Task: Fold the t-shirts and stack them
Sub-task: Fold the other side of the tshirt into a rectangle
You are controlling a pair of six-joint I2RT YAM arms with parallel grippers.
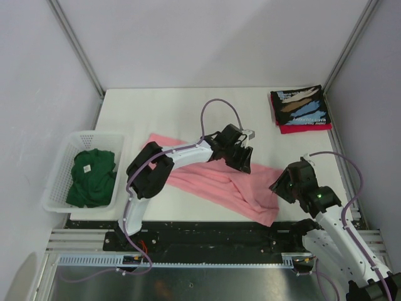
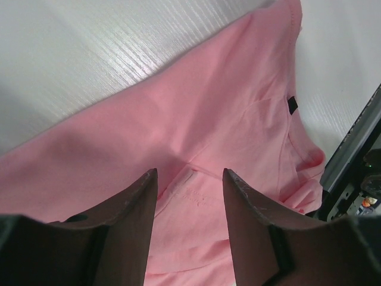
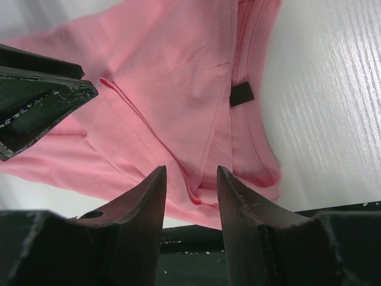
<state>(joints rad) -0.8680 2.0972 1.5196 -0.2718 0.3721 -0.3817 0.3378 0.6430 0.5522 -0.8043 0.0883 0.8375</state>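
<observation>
Two open claws over pink t-shirt

Soft, even light from above fills the white-walled enclosure, leaving the table bright, with only faint shadows under the arms. From the left wrist, glare streaks the ribbed tabletop at the far side, while the left gripper looms dark and slightly blurred nearest the lens. From the right wrist, the pink t-shirt appears clear and evenly lit.
</observation>
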